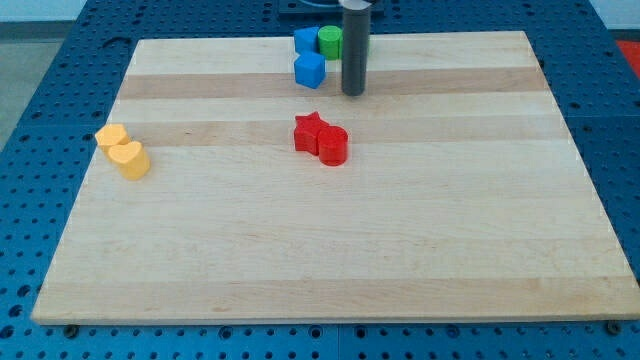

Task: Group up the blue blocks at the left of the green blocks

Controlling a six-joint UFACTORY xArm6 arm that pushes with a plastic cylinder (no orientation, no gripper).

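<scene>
Wood board (330, 250): we saw a pale plank top filling most of the view, set on a blue perforated table (40, 80); most of its near half lay bare.

Rod: the dark upright rod came down from the far edge, and our tip (352, 93) rested on the board just right of the nearer blue block, close to it, though we could not tell if they touched.

Jaws: we had none to report; the arm ended in a plain rod, so nothing was spread, pressed together or pinching.

Blue blocks: two showed, a blue cube (310, 70) nearer us and a second blue block (304, 41) at the far edge, the two just beside each other, one behind the other.

Green blocks: we made out one green cylinder (329, 41) directly right of the far blue block and touching it; a further patch of green behind the rod was too hidden to name.

Progress: we judged the task nearly or fully done, since both blues sat together on the left of the green; at most the near cube needed a small nudge further left and far.

Red pair: a red star (310, 131) and red cylinder (333, 146) touched near the board's middle, well apart from the group.

Yellow pair: a yellow block (111, 136) and a yellow heart (131, 159) sat together at the left edge, uninvolved.
</scene>
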